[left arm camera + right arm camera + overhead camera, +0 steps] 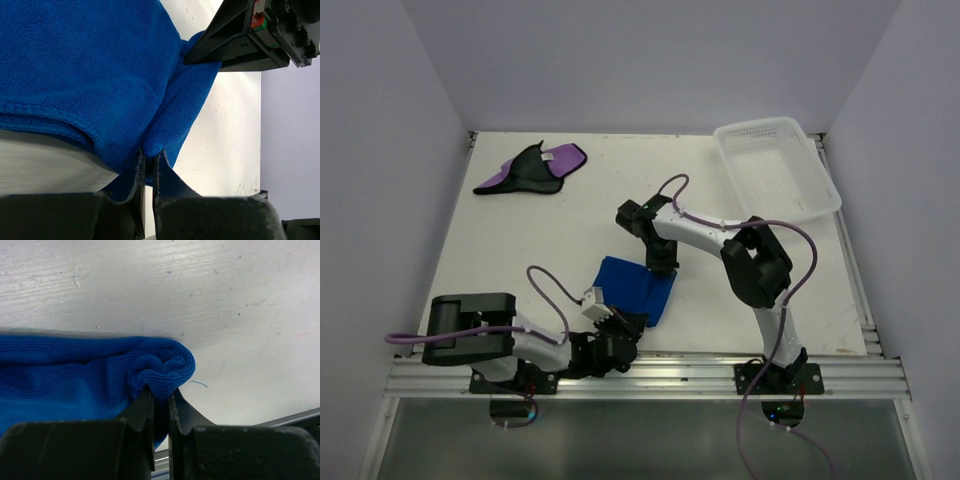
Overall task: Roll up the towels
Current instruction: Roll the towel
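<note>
The bright blue towel (632,287) lies folded on the table's near middle. My left gripper (625,326) is shut on its near edge; in the left wrist view a fold of blue towel (90,75) sits pinched in the left gripper (149,156). My right gripper (661,266) pinches the towel's far right edge. In the right wrist view the bunched blue towel (75,375) is clamped in the right gripper (161,392). The purple towel (532,168), black side partly up with a white tag, lies crumpled at the far left.
A white mesh basket (775,166) stands at the far right corner, tilted over the table's edge. The table (500,250) is white, walled on three sides. A metal rail (670,375) runs along the near edge by the arm bases.
</note>
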`<state>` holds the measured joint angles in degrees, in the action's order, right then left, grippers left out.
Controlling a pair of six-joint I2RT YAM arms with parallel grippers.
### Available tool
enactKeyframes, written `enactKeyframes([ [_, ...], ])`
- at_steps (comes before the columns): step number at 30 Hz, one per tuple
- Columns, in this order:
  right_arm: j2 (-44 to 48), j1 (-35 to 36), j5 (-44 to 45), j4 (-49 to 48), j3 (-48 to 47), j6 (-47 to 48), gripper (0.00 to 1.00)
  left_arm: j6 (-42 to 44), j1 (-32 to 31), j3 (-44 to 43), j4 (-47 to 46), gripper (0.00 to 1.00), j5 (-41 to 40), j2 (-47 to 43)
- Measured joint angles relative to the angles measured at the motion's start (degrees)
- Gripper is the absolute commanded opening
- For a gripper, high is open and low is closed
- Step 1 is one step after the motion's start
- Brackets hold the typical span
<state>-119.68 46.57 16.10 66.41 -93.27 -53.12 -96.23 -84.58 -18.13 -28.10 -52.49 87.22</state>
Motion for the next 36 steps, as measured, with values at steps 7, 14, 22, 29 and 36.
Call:
enactKeyframes([
  [7,-3.52,0.63,0.92,2.95,-3.63,-0.22,0.16,-3.32,-0.04,1.01,-2.58,0.0,0.07,1.75],
  [14,-6.12,1.01,2.27,5.57,-6.69,-0.42,0.22,-6.88,-0.24,2.38,-6.43,0.0,0.17,4.11],
  [22,-14.12,3.1,5.51,14.64,-17.33,-0.46,0.23,-10.08,-0.24,5.33,-13.94,0.0,0.85,6.14],
  [29,-14.21,3.3,6.49,14.84,-17.62,0.09,0.45,-12.44,-0.24,6.32,-16.72,0.0,1.36,7.41],
  [36,-11.47,2.67,5.7,9.46,-17.55,2.64,0.6,-15.69,-0.24,7.41,-20.09,0.0,1.79,9.35],
])
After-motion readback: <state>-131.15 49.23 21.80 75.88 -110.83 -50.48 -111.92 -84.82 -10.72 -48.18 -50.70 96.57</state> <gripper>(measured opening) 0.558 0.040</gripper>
